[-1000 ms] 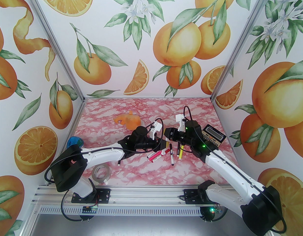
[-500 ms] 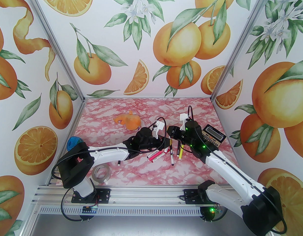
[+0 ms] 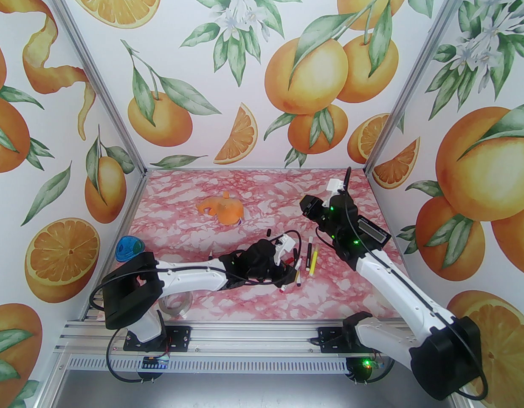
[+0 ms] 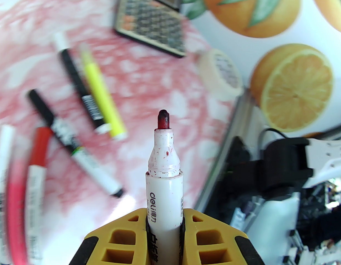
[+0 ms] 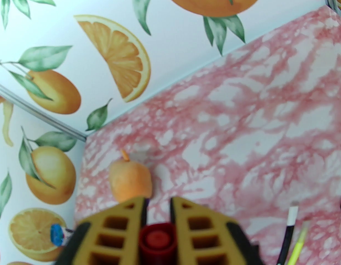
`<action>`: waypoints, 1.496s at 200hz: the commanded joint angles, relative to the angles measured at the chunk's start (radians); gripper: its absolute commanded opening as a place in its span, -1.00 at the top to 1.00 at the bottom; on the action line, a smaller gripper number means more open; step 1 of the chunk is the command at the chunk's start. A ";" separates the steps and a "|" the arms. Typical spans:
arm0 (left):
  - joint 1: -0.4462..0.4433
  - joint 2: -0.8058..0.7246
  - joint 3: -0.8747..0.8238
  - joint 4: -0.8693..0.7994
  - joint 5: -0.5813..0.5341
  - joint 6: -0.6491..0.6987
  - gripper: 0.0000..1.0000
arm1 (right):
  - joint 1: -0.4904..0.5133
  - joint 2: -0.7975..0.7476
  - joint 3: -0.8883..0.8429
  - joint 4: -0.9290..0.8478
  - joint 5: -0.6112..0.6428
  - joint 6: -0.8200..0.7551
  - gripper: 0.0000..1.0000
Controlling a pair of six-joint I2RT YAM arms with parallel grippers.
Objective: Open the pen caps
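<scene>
In the left wrist view my left gripper [image 4: 165,217] is shut on a white marker [image 4: 163,175] whose bare red tip points away from the fingers. From the top view that gripper [image 3: 292,270] hangs low over the pens. My right gripper [image 3: 306,204] is raised at the back right, apart from the left. In its wrist view it [image 5: 158,203] is shut on a red pen cap [image 5: 157,240]. Several pens lie on the table: a black pen [image 4: 76,81], a yellow one [image 4: 101,92], a black-and-white one [image 4: 73,145] and a red-capped one [image 4: 37,159]. A small black cap [image 3: 268,231] lies alone.
A calculator [image 3: 374,234] sits at the right wall, partly behind the right arm. An orange object [image 3: 221,211] lies at the back middle, a blue item [image 3: 128,248] at the left edge, and a tape roll [image 3: 177,302] near the left arm's base.
The two grippers, close together mid-table before, have parted. The right one rose toward the back right with the red cap; the left one swung nearer and rightward with the marker.
</scene>
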 commanded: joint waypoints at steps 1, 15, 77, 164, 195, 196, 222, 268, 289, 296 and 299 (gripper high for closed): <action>0.013 -0.092 -0.042 0.001 -0.030 0.010 0.95 | 0.002 0.004 -0.016 0.040 -0.031 -0.031 0.86; 0.020 -0.134 -0.066 -0.010 -0.035 0.012 0.90 | 0.002 -0.001 -0.041 0.026 -0.066 -0.057 0.85; 0.102 -0.388 -0.174 -0.155 -0.045 0.048 0.90 | 0.089 -0.024 -0.106 -0.140 -0.006 -0.169 0.82; 0.245 -0.635 -0.187 -0.454 -0.126 0.171 0.89 | 0.219 0.149 -0.030 -0.237 0.096 -0.185 0.78; 0.253 -0.592 -0.168 -0.421 -0.173 0.150 0.90 | 0.220 0.263 0.009 -0.210 0.080 -0.201 0.79; 0.252 -0.592 -0.169 -0.418 -0.175 0.147 0.90 | 0.220 0.268 0.011 -0.210 0.080 -0.202 0.79; 0.256 -0.584 -0.167 -0.382 -0.197 0.137 0.89 | 0.221 0.347 0.033 -0.164 0.089 -0.195 0.80; 0.264 -0.518 -0.164 -0.354 -0.199 0.147 0.90 | 0.220 0.467 0.062 -0.107 0.081 -0.164 0.78; 0.264 -0.504 -0.172 -0.316 -0.200 0.142 0.90 | 0.219 0.501 0.081 -0.099 0.069 -0.177 0.76; 0.265 -0.499 -0.171 -0.313 -0.202 0.139 0.90 | 0.221 0.510 0.089 -0.100 0.067 -0.183 0.76; 0.266 -0.496 -0.169 -0.312 -0.203 0.139 0.90 | 0.220 0.513 0.092 -0.103 0.067 -0.186 0.76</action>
